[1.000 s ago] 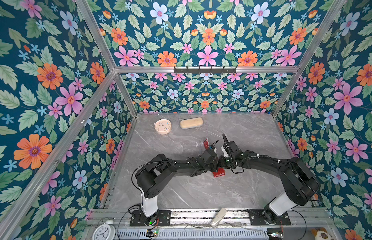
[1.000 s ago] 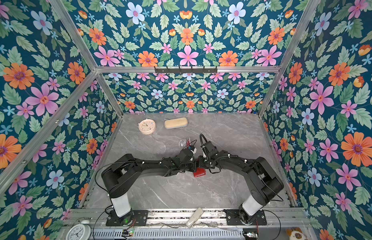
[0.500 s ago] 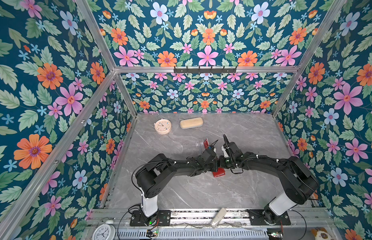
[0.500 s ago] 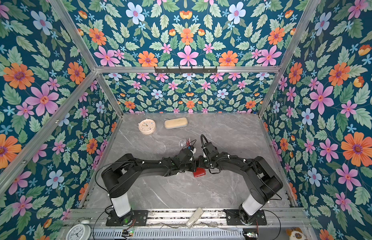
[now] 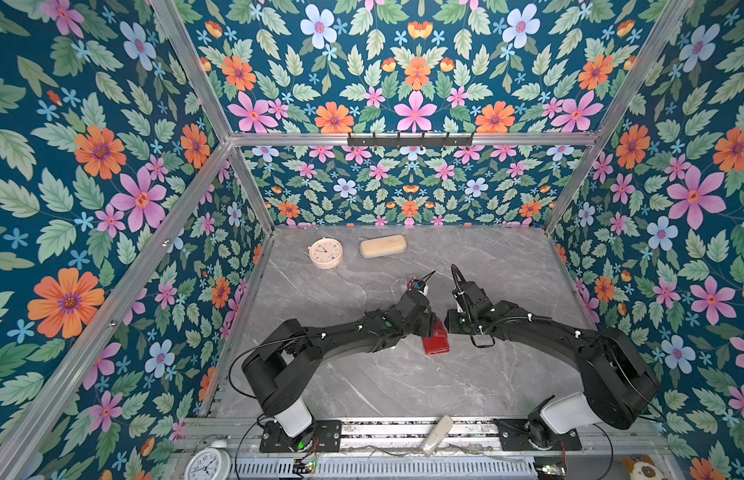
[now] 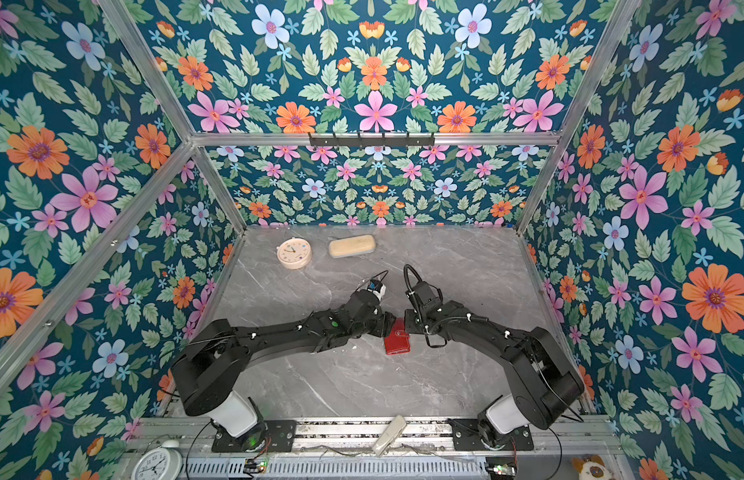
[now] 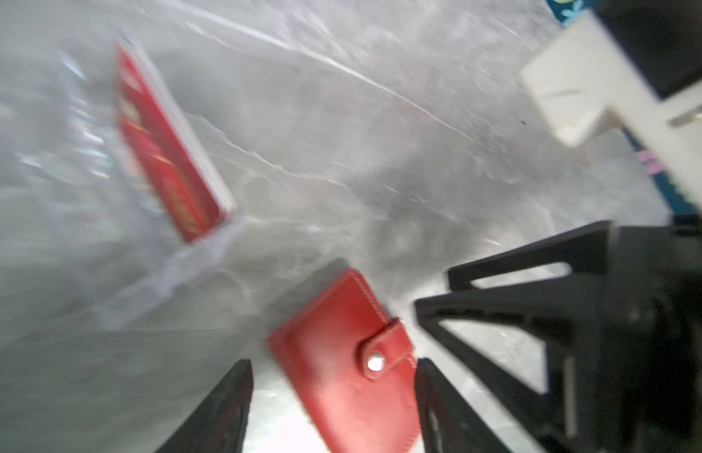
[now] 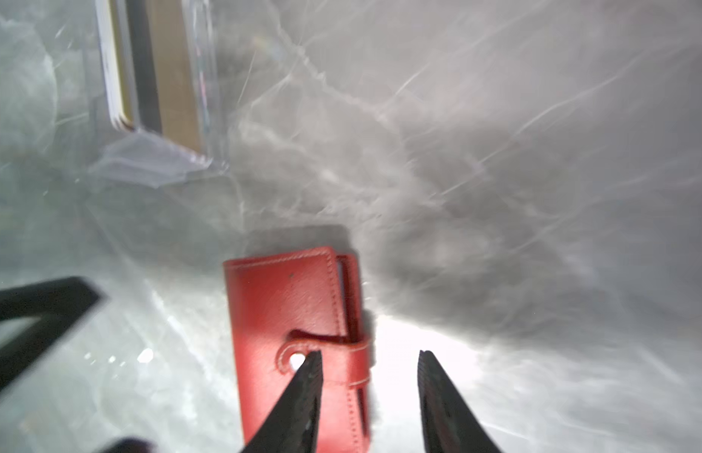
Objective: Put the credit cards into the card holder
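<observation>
- Both pairs of fingers have parted since a second ago; the red wallet (image 5: 437, 344) lies in the same spot.
- Left gripper (image 7: 331, 362): fingers wide apart on either side of the wallet's strap end, with a clear gap on one side. The other finger does not touch the wallet either.
- Right gripper (image 8: 370, 353): fingers moderately apart and holding nothing. One tip is over the wallet's snap, the other over bare counter (image 5: 362, 382).
- The wallet is a flat, stitched, leather-like rectangle. Its strap wraps over one long edge and is snapped shut on a metal stud. In both top views its long axis runs roughly from the back wall toward the front rail, between the two grippers.
- The credit cards (image 5: 414, 285) stand on edge in the clear card holder (image 7: 177, 274), mid-counter, just beyond the left wrist and apart from the wallet.
- A glossy red card (image 7: 165, 149) leans at the front, and a dark card (image 8: 143, 59) shows from the other side.
- The holder is see-through plastic with a flat foot.
- The counter is grey with marble veins.
- A round cream clock (image 5: 325, 252) and a beige oblong case (image 5: 383, 246) lie near the back wall.
</observation>
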Robot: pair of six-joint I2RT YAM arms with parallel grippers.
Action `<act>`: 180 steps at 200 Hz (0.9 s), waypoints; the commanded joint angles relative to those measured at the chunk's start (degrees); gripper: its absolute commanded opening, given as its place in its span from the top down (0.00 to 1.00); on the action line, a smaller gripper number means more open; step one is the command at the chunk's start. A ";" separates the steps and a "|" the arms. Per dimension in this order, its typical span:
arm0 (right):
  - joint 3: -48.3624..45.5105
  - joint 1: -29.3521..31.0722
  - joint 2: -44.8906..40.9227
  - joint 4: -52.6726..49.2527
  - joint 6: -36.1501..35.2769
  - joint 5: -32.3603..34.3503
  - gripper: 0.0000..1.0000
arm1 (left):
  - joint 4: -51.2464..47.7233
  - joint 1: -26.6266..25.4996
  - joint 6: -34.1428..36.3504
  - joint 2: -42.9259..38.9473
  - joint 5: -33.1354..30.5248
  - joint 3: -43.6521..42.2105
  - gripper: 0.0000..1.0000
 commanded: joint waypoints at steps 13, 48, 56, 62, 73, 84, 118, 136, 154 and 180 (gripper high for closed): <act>2.06 0.03 -1.33 -5.22 -4.92 15.70 0.57 | -7.47 0.38 6.52 -4.37 -18.42 -1.22 0.27; 1.90 0.03 -2.19 -2.32 -11.17 27.29 0.56 | -6.41 1.20 12.90 -10.62 -34.66 -6.15 0.24; 1.34 0.03 -2.48 -0.04 -13.32 29.51 0.56 | -5.51 1.64 14.61 -11.75 -38.32 -7.37 0.24; 0.81 -0.01 -2.73 1.82 -14.93 31.11 0.55 | -4.36 1.83 16.09 -12.44 -41.42 -8.46 0.24; -0.32 -0.11 -3.15 5.70 -18.16 33.60 0.55 | -1.62 2.36 19.15 -13.81 -46.49 -10.57 0.24; -1.17 -0.35 -3.38 8.99 -21.31 35.85 0.54 | 1.18 3.27 21.91 -15.02 -49.60 -12.47 0.24; -3.69 -2.83 -2.97 20.15 -29.10 40.06 0.53 | 11.71 8.94 27.33 -20.81 -50.90 -18.90 0.24; -5.39 -4.97 -2.30 27.31 -33.52 41.73 0.52 | 18.71 13.02 30.49 -23.57 -50.57 -22.72 0.24; -6.39 -8.02 -1.31 32.91 -35.55 42.98 0.51 | 24.57 17.92 32.60 -25.44 -49.49 -25.65 0.24; -6.34 -12.21 -0.75 34.97 -35.21 42.52 0.49 | 30.75 24.56 33.92 -25.73 -48.17 -27.84 0.24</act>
